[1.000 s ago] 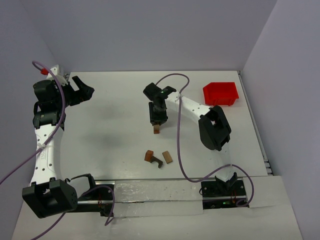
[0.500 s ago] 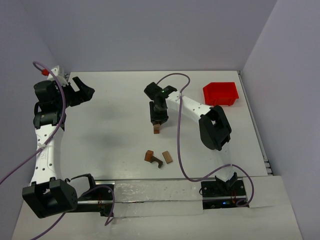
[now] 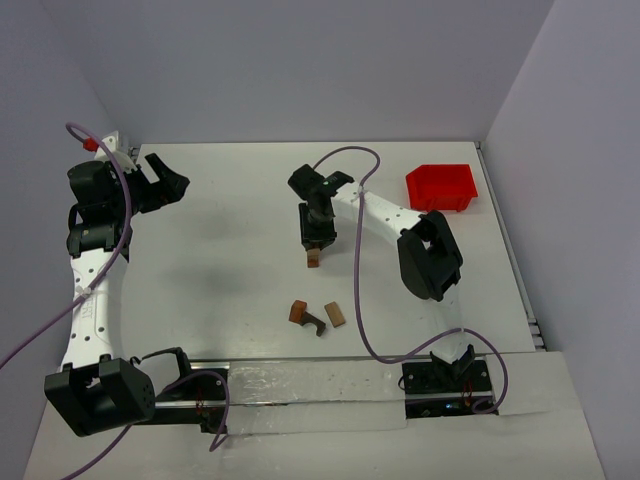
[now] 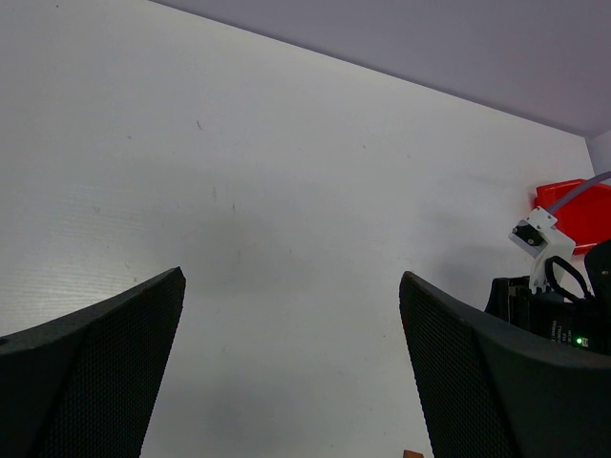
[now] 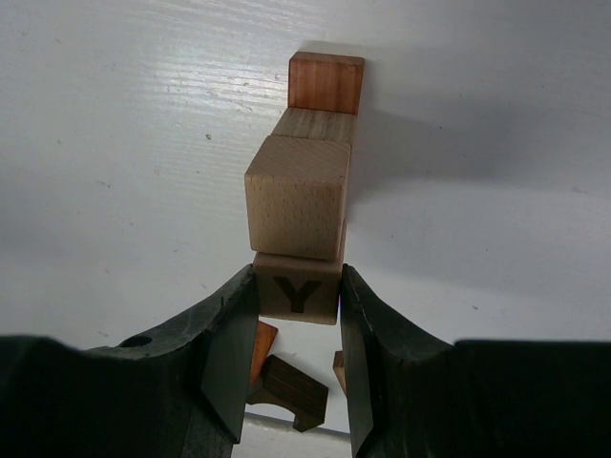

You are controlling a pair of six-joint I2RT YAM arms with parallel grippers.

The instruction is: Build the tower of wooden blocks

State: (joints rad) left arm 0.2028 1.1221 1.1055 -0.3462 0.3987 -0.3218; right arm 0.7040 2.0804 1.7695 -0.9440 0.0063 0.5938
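The tower (image 3: pixel 313 258) stands mid-table as a narrow stack of wood blocks. In the right wrist view it runs from a reddish block (image 5: pixel 326 83) through a tan block (image 5: pixel 315 124) and a pale cube (image 5: pixel 296 196) up to a cube marked Y (image 5: pixel 298 298). My right gripper (image 5: pixel 298 277) is shut on that Y cube, which sits against the pale cube; from above the gripper (image 3: pixel 317 240) covers the stack's top. Far off at the left, my left gripper (image 3: pixel 165 180) is open and holds nothing; its fingers (image 4: pixel 95 372) frame bare table.
Three loose blocks lie in front of the tower: a reddish one (image 3: pixel 298 311), a dark arch (image 3: pixel 314 322) and a tan one (image 3: pixel 334 314). A red bin (image 3: pixel 441 187) sits at the back right. The right arm's purple cable (image 3: pixel 355 300) loops past the loose blocks.
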